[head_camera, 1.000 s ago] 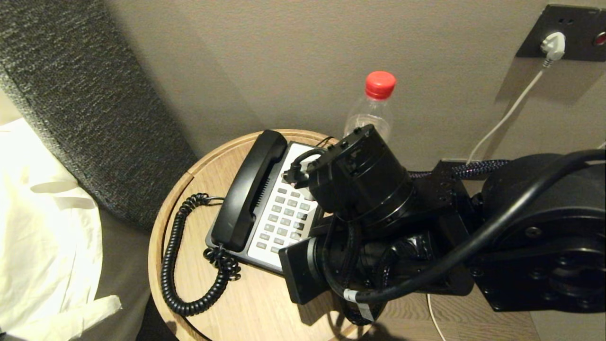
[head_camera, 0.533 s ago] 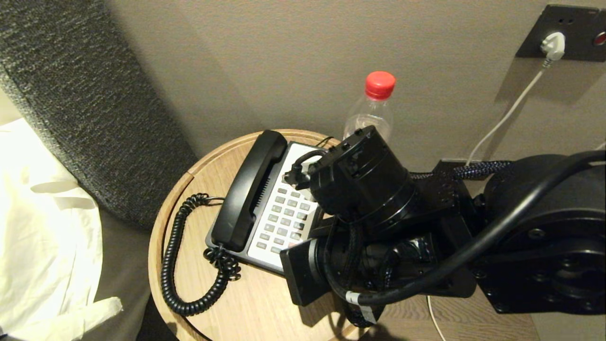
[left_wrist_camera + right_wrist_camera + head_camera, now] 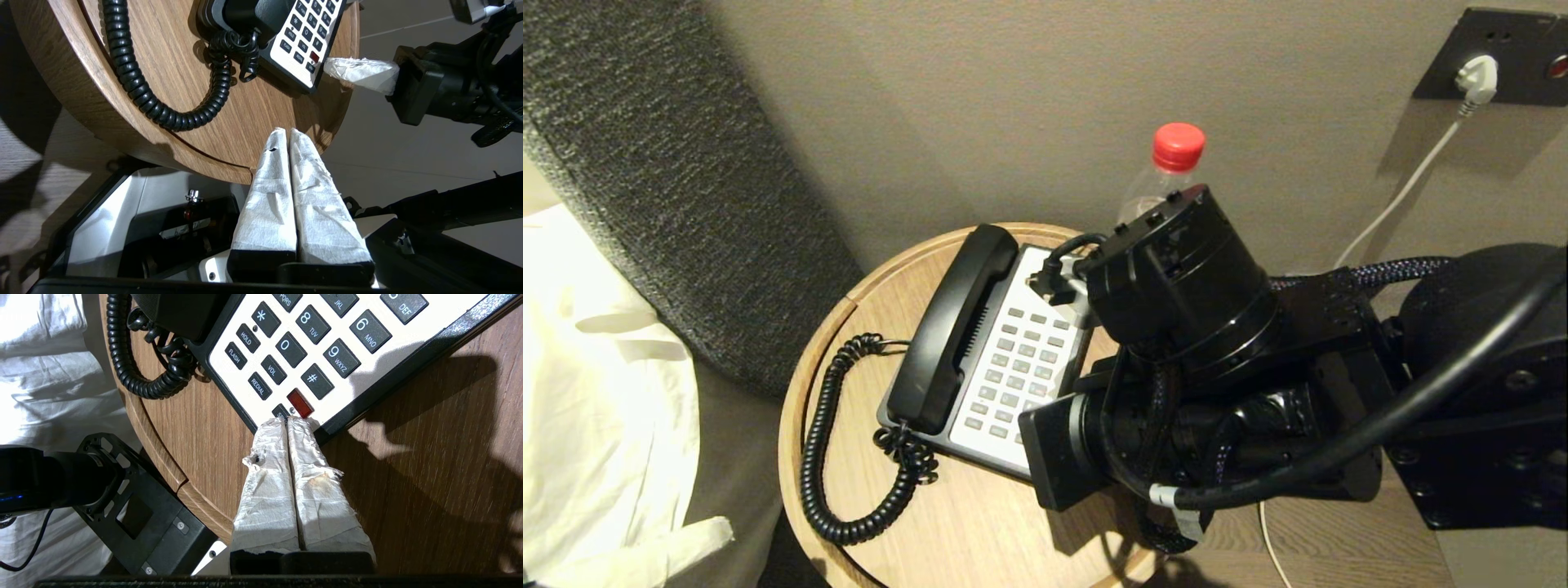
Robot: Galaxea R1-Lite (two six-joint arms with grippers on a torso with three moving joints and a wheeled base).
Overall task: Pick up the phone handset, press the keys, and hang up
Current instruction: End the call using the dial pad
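The black phone handset [image 3: 952, 327] lies in its cradle on the left side of the phone base, and its coiled cord [image 3: 821, 441] loops over the table. To its right are the grey keys [image 3: 1017, 367] in the white faceplate. My right gripper [image 3: 287, 419] is shut. Its taped tips sit over the near corner of the faceplate, beside the red button [image 3: 300, 403] and partly over a dark key; I cannot tell whether they touch. The right arm [image 3: 1176, 327] hides those tips in the head view. My left gripper [image 3: 285, 131] is shut and empty, low by the table's front edge.
The phone stands on a round wooden table [image 3: 964, 523] against the wall. A clear bottle with a red cap [image 3: 1168, 184] stands behind the phone. White bedding [image 3: 596, 392] and a dark headboard [image 3: 686, 188] are on the left. A wall socket with a white plug [image 3: 1478, 77] is at the upper right.
The right arm has shifted a little to the right and toward the wall, uncovering more of the keys. The handset and cord have not moved.
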